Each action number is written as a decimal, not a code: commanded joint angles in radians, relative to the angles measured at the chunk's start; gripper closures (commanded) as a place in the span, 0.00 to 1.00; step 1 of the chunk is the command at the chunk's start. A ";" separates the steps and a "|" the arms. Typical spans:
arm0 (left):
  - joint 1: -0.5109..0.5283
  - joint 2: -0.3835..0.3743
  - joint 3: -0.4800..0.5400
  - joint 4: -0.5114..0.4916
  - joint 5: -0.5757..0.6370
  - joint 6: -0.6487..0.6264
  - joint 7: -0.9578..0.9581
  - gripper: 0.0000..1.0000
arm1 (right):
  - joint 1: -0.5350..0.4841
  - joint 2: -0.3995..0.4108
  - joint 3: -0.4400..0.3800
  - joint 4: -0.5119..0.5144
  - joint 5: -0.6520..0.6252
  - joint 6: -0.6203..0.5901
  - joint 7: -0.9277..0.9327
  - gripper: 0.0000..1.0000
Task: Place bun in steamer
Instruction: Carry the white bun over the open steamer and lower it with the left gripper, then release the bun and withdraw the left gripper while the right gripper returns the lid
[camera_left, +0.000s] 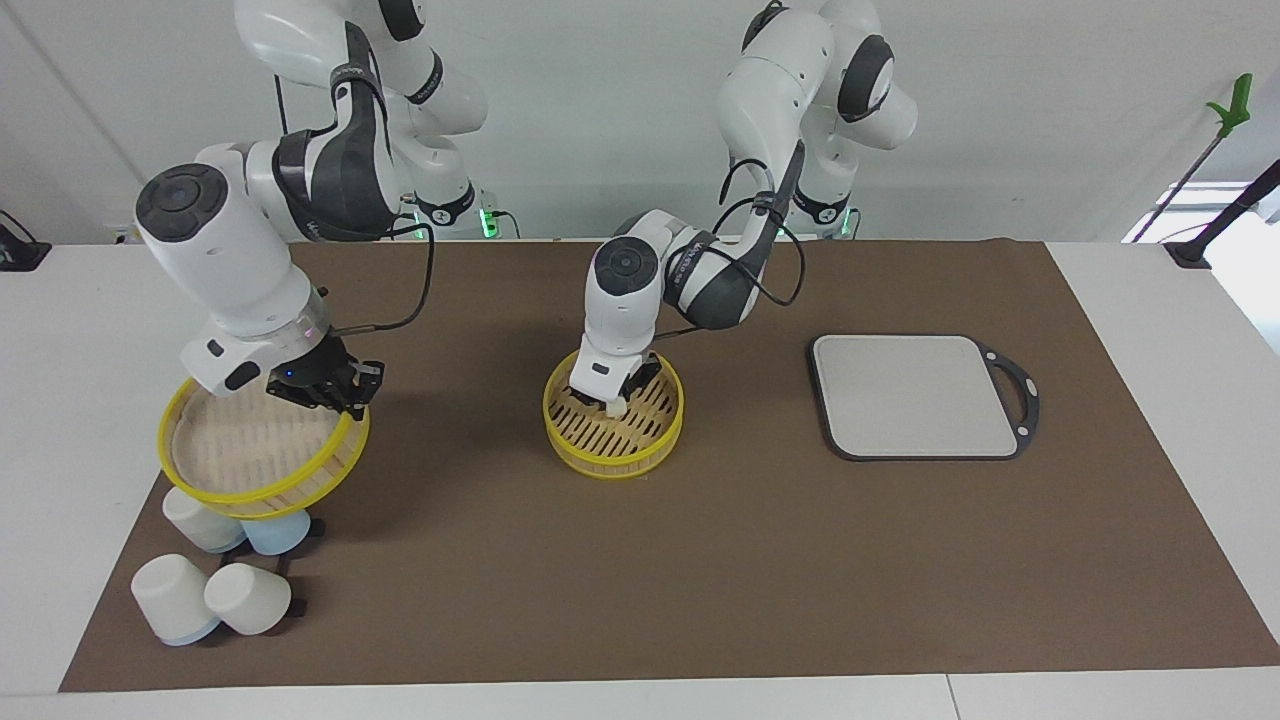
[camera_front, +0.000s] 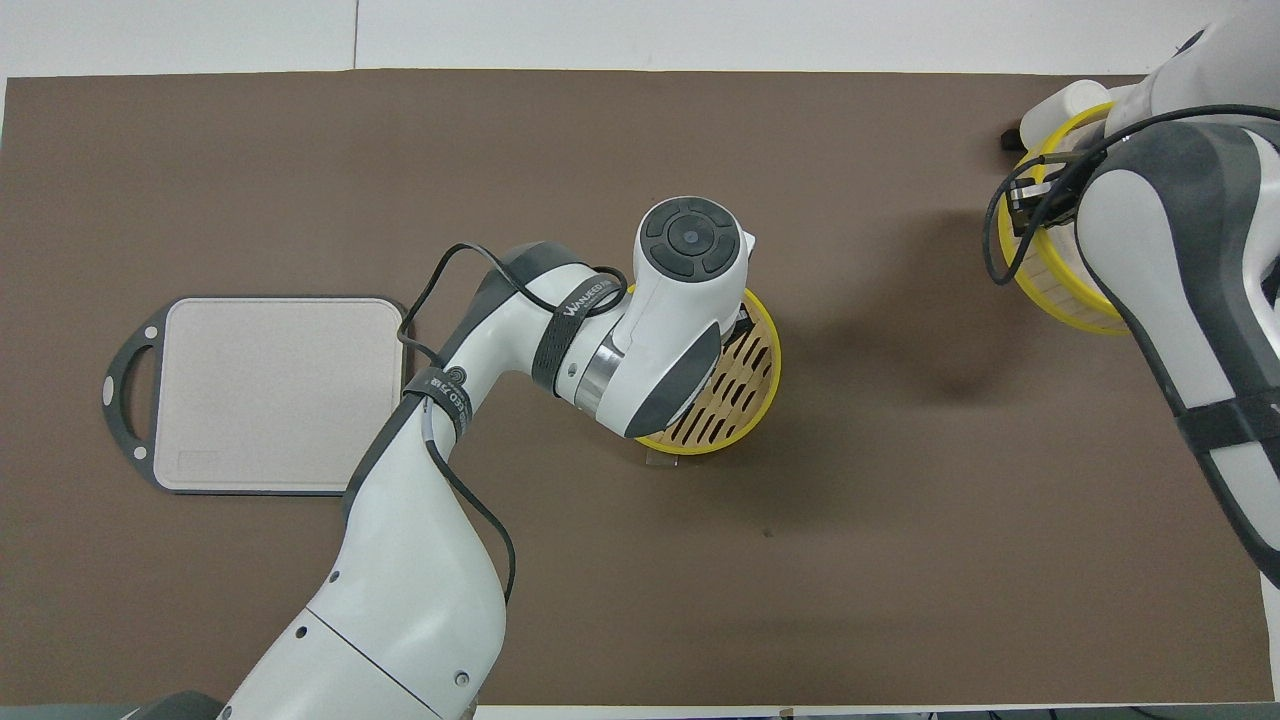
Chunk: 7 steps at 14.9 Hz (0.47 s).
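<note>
On the tabletop (camera_left: 640, 660) lies a brown mat (camera_left: 760, 560) that carries everything. Board (camera_left: 915, 396), grey, flat, with a handle, sits toward the left arm's end, nothing on it.

Two yellow-rimmed bamboo pieces, apart. Lifted tier (camera_left: 262, 455), the wider one, hangs off the mat at the right arm's end, over the cups. Right tool (camera_left: 325, 392) pressed together on its rim, nearest the steamer. Plain woven surface visible inside, nothing seen in it. In the overhead view only part of this tier (camera_front: 1050, 270) shows, the rest under the right arm.

Steamer (camera_left: 613, 425) stands on the mat at mid-table, between board and lifted tier, well apart from both. Slatted floor, dark gaps. Left tool (camera_left: 610, 398) is down inside it, toward the side nearer the robots. Bun (camera_left: 616, 406), small cream-white lump, sits at the tool's tips, low in the steamer at or just above the slats; cannot tell if it rests on the floor. Cannot tell whether the left tool pinches the bun or has spread off it. Overhead, the left arm's wrist covers bun and tool; only part of the steamer (camera_front: 745, 390) shows, and that part holds nothing.

Cups (camera_left: 215, 590): four, white and pale blue, tipped on their sides in a cluster near the mat corner at the right arm's end, farther from the robots than the steamer. Two lie partly under the lifted tier.
</note>
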 joint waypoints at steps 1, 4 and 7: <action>-0.010 -0.004 0.020 -0.002 -0.004 0.001 -0.014 0.00 | 0.002 -0.045 0.004 -0.058 0.011 0.030 0.017 1.00; 0.010 -0.019 0.037 0.007 -0.004 -0.048 -0.020 0.00 | 0.007 -0.053 0.004 -0.080 0.011 0.056 0.019 1.00; 0.027 -0.129 0.149 -0.004 -0.004 -0.121 -0.014 0.00 | 0.033 -0.051 0.004 -0.078 0.008 0.068 0.043 1.00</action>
